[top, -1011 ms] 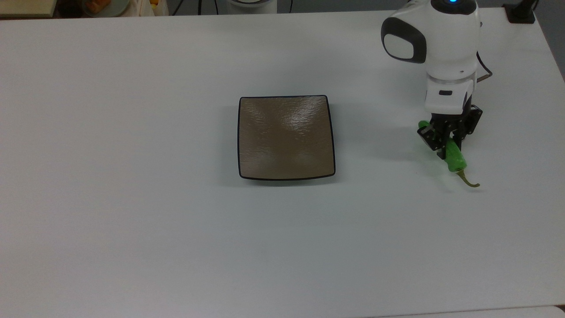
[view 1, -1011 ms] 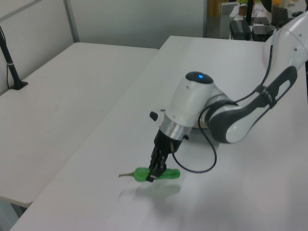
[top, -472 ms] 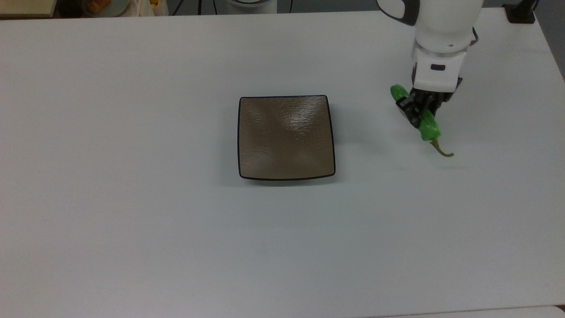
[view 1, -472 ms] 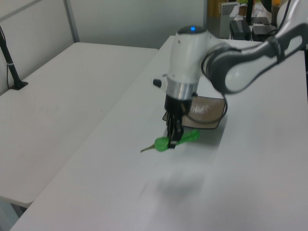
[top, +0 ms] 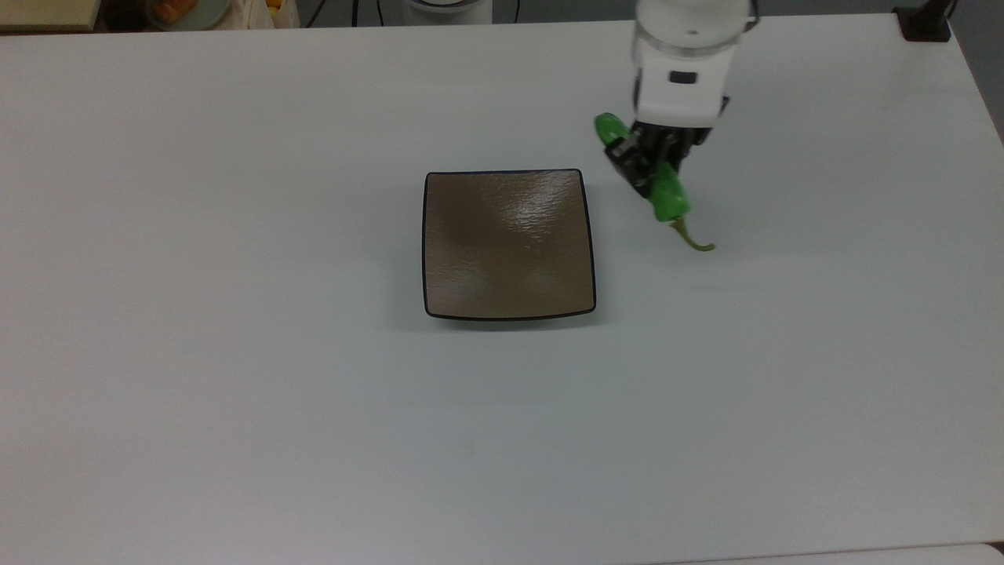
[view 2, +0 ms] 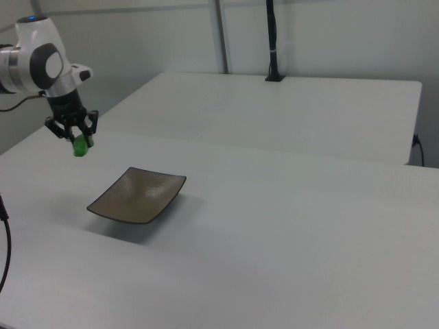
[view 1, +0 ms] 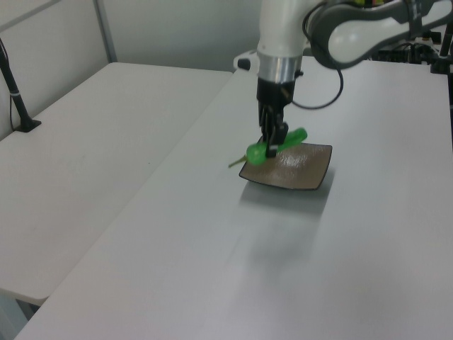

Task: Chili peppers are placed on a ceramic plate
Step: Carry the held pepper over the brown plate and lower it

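Hanging in the upper right of the top view, the gripper (top: 649, 169) is closed across the middle of the green pepper (top: 665, 196), which it carries clear of the white table (top: 235, 392). The pepper lies roughly level between the fingers, its blunt tip toward the top view's upper left and its thin curved stem (top: 694, 238) trailing toward the lower right. It sits just beside the upper right corner of the square brown plate (top: 508, 243), not yet over it.

In the left view the pepper (view 1: 277, 142) appears across the plate's (view 1: 304, 177) far edge.

Judging by its look, the pepper is light, slightly soft and glossy-skinned, so a firm squeeze could bruise it and a weak one could let it swivel. The wrinkled mid-body, where it is held, seems the best place; the stem is too thin to grip.
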Tool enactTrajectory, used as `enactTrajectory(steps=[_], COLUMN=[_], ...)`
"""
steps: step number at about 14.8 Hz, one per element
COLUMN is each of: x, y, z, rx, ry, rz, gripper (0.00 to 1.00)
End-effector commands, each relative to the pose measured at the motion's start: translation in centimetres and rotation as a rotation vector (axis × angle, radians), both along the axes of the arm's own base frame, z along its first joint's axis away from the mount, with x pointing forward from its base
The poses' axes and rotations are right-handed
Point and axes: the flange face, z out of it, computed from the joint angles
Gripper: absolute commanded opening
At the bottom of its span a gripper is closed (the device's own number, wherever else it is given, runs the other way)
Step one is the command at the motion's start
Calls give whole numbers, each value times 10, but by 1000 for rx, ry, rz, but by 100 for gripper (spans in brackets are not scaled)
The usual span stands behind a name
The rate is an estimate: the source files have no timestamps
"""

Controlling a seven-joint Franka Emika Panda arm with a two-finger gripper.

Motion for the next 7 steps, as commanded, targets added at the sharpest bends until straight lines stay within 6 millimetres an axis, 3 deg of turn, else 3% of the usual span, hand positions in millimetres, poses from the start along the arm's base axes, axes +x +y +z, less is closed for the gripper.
enactTrajectory(steps=[1,7], x=[-5,4], y=[-46,-91], z=[1,-20], rx=[-25,-54], ry=[24,50], rz=[5,7], gripper=[9,15])
